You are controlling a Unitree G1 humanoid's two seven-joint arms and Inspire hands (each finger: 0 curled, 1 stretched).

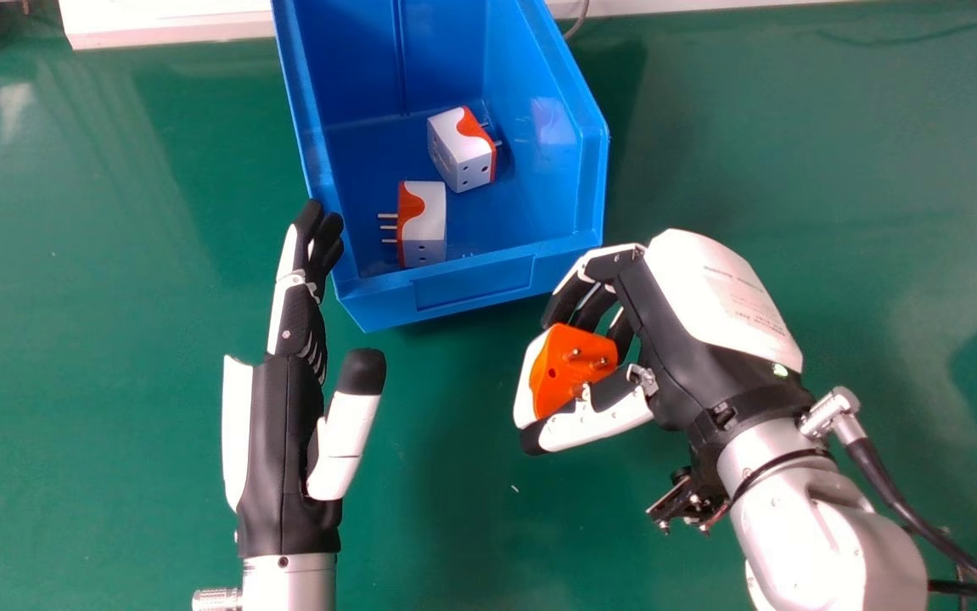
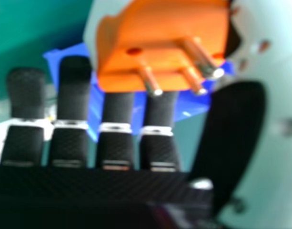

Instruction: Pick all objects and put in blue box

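Desk (image 1: 777,144) in green carries a blue box (image 1: 471,288), top center, white panel (image 1: 165,21) upper left; right hand (image 1: 675,331) clamps an adapter (image 1: 558,378), center right; left hand (image 1: 284,424), lower left, fingers straight.

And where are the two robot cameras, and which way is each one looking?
Head view: sits on the robot's head, looking forward and down at the blue box on the green table; the left robot hand, right robot hand and silver forearms show.
Right hand view: sits at the right robot hand, looking past the orange and white plug towards the blue box; its own fingers and thumb show.
Both share: that plug, the right robot hand and the blue box.
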